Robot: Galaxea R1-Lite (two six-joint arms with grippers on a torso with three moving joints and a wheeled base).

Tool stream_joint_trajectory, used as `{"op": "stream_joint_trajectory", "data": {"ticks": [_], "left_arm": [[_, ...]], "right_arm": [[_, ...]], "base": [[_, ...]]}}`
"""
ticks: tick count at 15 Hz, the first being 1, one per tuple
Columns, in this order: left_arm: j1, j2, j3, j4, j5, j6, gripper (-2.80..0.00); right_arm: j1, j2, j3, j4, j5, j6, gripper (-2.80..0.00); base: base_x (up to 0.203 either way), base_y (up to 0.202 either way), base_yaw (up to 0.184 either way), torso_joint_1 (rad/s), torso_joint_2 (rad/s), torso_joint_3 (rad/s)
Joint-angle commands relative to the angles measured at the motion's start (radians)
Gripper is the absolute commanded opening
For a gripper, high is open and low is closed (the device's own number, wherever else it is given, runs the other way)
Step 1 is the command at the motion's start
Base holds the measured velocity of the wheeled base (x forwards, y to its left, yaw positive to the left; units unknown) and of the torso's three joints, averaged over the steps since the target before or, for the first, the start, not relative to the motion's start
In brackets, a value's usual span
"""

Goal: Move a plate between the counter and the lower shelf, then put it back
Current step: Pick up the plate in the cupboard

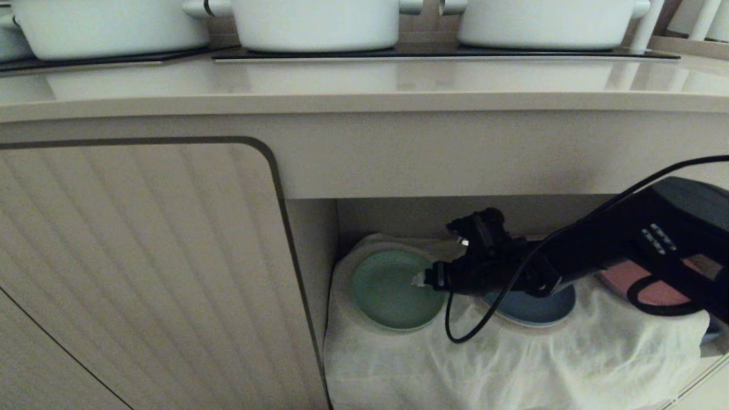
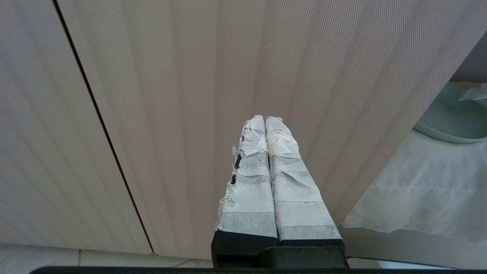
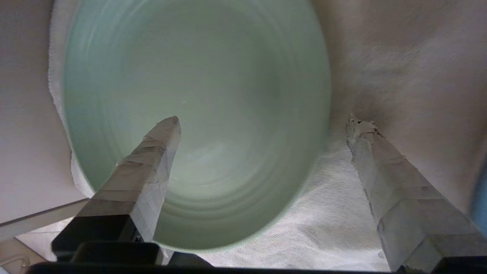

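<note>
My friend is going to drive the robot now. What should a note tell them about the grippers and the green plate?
Right gripper: open, holding nothing, inside the lower shelf. One finger is over the plate, the other over the cloth beside its rim.
Left gripper: shut, empty, parked in front of the ribbed cabinet door.
The plate lies flat on the shelf's cloth at the left end; a blue plate and a pink plate sit to its right.
Done: the plate is on the lower shelf.
Left: grip the plate and put it back on the counter.
</note>
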Motion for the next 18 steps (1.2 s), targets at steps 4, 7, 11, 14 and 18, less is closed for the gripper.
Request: {"op": "stream_joint_trajectory", "data": {"ticks": [4, 7, 11, 14, 18], "left_arm": [[0.000, 0.000, 0.000, 0.000, 0.001, -0.001, -2.80], [0.000, 0.000, 0.000, 0.000, 0.001, -0.001, -2.80], [0.000, 0.000, -0.001, 0.000, 0.001, -0.001, -2.80], [0.000, 0.000, -0.001, 0.000, 0.001, -0.001, -2.80], [0.000, 0.000, -0.002, 0.000, 0.001, -0.001, -2.80]], "right_arm": [[0.022, 0.027, -0.005, -0.010, -0.003, 0.011, 0.00], [0.023, 0.042, -0.020, -0.008, -0.023, 0.012, 0.00], [0.032, 0.059, -0.045, -0.005, -0.030, 0.014, 0.00], [0.040, 0.063, -0.055, -0.006, -0.030, 0.033, 0.00], [0.050, 0.057, -0.068, 0.001, -0.029, 0.060, 0.00]], "base": [[0.000, 0.000, 0.000, 0.000, 0.00, 0.000], [0.000, 0.000, 0.000, 0.000, 0.00, 0.000], [0.000, 0.000, 0.000, 0.000, 0.00, 0.000], [0.000, 0.000, 0.000, 0.000, 0.00, 0.000], [0.000, 0.000, 0.000, 0.000, 0.00, 0.000]]}}
